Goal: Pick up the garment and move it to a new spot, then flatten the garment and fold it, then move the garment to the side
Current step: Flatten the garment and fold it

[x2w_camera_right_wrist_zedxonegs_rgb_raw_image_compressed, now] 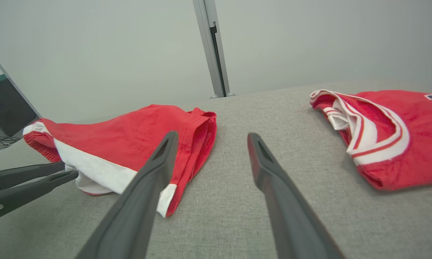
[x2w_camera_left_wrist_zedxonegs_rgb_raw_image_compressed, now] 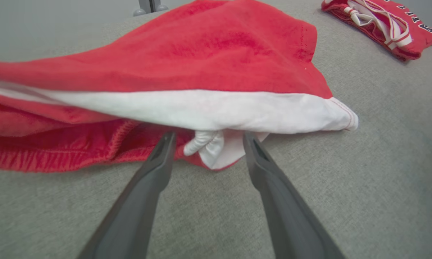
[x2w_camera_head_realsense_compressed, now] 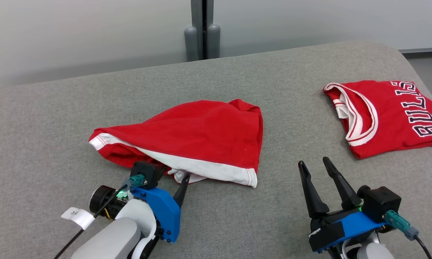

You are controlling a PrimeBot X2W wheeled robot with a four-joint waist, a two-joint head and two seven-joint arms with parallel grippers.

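**Left fingers at the garment's hem, right arm idle beside it**

Grey fabric-covered surface (x2w_camera_head_realsense_compressed: 237,223). The garment (x2w_camera_head_realsense_compressed: 198,133), red with white trim, lies humped and unflattened about mid-surface, a little to the left of centre. A broad white band (x2w_camera_left_wrist_zedxonegs_rgb_raw_image_compressed: 201,108) runs along its near side. A gathered red hem shows at its left end.

Left forearm (x2w_camera_head_realsense_compressed: 108,237) comes in from the near left corner, angled toward the middle. Left fingers (x2w_camera_left_wrist_zedxonegs_rgb_raw_image_compressed: 154,172) are low over the surface and spread wide. Their tips are right at the garment's near edge, just under the overhang of the white band, one on each side of a small bunched white tuft (x2w_camera_left_wrist_zedxonegs_rgb_raw_image_compressed: 205,142). They are not closed on the cloth.

Right fingers (x2w_camera_head_realsense_compressed: 311,190) rise from the near right and point toward the far edge. They are spread wide and hold nothing. They sit over bare surface, well apart from the garment's right end. They hang well above the surface.

A second red piece, a folded jersey (x2w_camera_head_realsense_compressed: 388,115) with white collar trim and lettering, lies flat by the right edge, apart from both arms.
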